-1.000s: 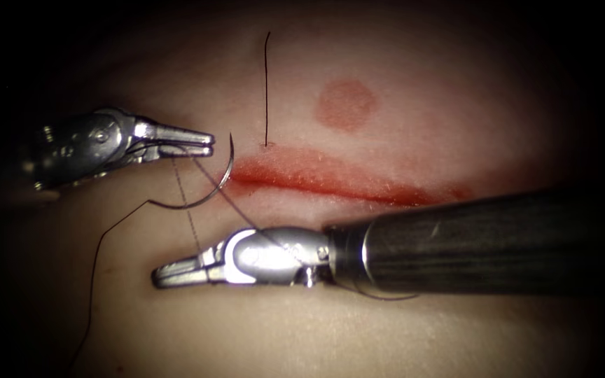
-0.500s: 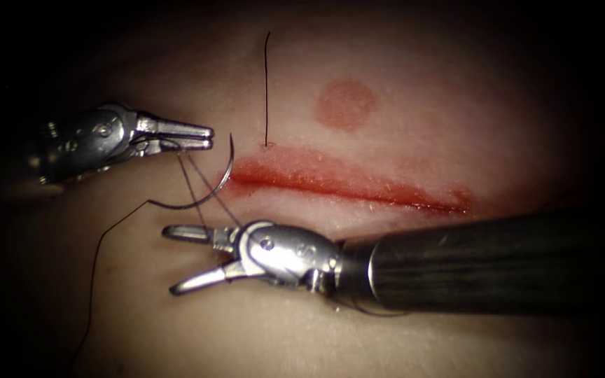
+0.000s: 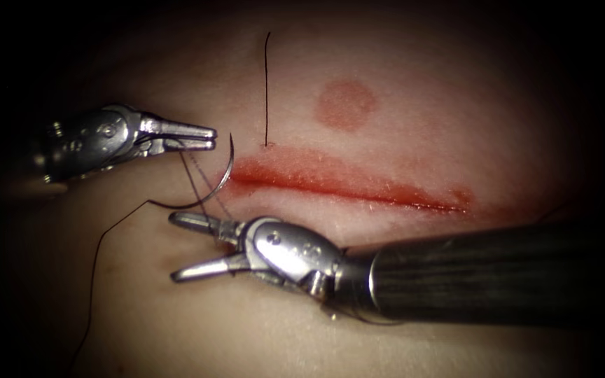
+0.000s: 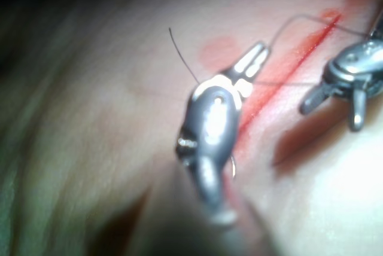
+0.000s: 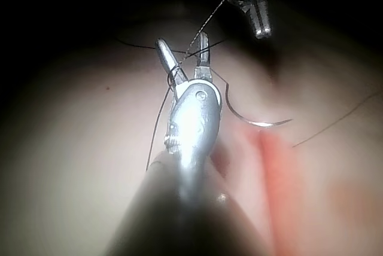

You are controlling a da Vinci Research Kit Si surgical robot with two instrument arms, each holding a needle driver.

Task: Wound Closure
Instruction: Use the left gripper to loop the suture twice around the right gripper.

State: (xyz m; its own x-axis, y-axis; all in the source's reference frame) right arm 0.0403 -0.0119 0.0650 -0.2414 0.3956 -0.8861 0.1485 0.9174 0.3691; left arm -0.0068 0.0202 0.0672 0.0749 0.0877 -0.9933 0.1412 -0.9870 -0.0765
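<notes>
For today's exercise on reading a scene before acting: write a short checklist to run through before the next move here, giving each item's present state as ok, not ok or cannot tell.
1. Left tool shut on the thread: ok.
2. Right tool open, holding nothing: ok; thread runs between its jaws.
3. Needle free of both tools, lying on the tissue at the left end of the cut: ok.
4. Needle tip out of the tissue: cannot tell.
5. Thread free of tangles where the strands cross between the tools: cannot tell.
</notes>
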